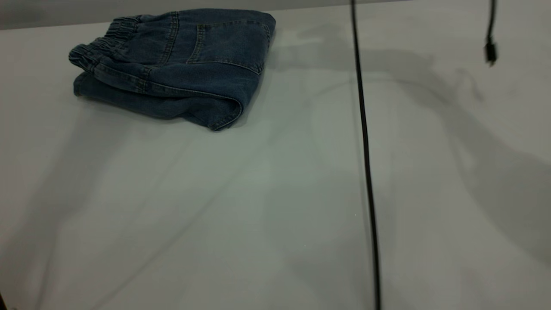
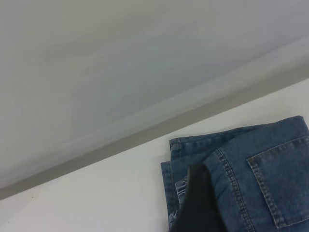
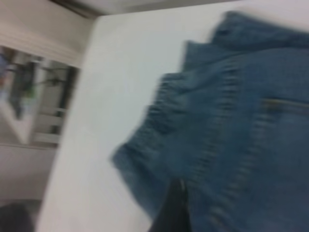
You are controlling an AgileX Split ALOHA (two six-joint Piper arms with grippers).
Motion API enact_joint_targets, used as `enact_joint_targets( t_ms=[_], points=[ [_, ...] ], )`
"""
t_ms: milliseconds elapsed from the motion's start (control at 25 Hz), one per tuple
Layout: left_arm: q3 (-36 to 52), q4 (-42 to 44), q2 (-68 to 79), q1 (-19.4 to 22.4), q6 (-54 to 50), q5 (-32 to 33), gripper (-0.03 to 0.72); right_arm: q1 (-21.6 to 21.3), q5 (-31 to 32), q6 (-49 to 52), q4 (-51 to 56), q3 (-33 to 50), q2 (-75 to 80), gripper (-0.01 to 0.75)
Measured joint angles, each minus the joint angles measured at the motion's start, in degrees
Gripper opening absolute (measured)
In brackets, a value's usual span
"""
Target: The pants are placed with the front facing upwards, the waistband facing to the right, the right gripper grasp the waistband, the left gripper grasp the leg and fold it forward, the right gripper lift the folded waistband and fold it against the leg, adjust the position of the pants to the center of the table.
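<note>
The blue denim pants lie folded into a compact bundle of stacked layers on the white bench, close to its far edge and toward the left arm's side. The ruched elastic waistband sits on top at the bundle's left end, with a tan-stitched pocket facing up beside it.

no readable text, labels, numbers, signs
</note>
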Motion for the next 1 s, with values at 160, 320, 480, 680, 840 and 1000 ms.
enact_joint_targets(
  t_ms=[160,320,480,680,840,1000],
  points=[
    [0.48,-0.36,0.45,0.0,0.04,0.1,0.493,-4.3,7.35,9.56,-14.2,-7.98,0.0,0.583],
    [0.48,-1.41,2.76,0.0,0.04,-0.03,0.493,-8.25,14.66,15.98,-25.93,-16.74,0.0,0.583],
    [0.48,-1.58,6.94,0.0,1.17,-0.03,0.493,-12.9,15.18,18.48,-31.81,-23.7,-0.98,0.583],
    [0.48,-1.52,12.17,0.0,1.35,-0.07,0.493,-15.05,15.01,15.97,-32.07,-24.75,-2.67,0.583],
    [0.52,-1.52,14.92,0.0,1.35,-0.07,0.493,-14.37,15.14,15.49,-39.62,-24.7,-2.74,0.583],
    [0.52,-1.71,16.22,0.0,1.35,-0.07,0.493,-14.42,15.07,15.21,-47.86,-22.65,-5.09,0.583]
  ],
)
